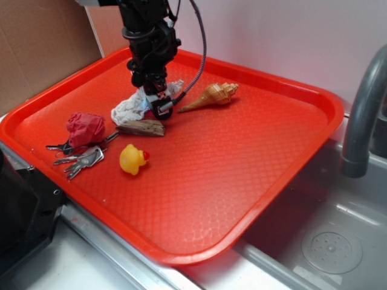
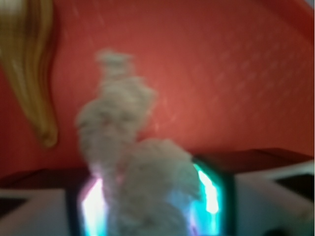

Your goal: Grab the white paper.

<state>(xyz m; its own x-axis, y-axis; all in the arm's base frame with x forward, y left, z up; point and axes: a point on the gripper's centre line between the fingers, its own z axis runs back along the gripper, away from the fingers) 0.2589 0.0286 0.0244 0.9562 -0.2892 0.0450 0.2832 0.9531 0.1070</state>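
The white paper [image 1: 128, 110] is a wrinkled wad lying on the red tray [image 1: 242, 181] at the back left. My gripper [image 1: 158, 106] points down at its right end, just left of the tan seashell [image 1: 213, 95]. In the blurred wrist view the white paper [image 2: 128, 147] fills the space between the two lit pads of the gripper [image 2: 152, 206] and seems to touch both. It stretches away from them across the tray, with the seashell [image 2: 29, 73] at the upper left.
A piece of brown wood [image 1: 142, 127] lies right in front of the paper. A red wrinkled wad [image 1: 84, 128], keys [image 1: 81, 158] and a yellow rubber duck [image 1: 133, 159] lie nearer the front left. A grey faucet [image 1: 363, 115] and a sink [image 1: 326, 241] are to the right.
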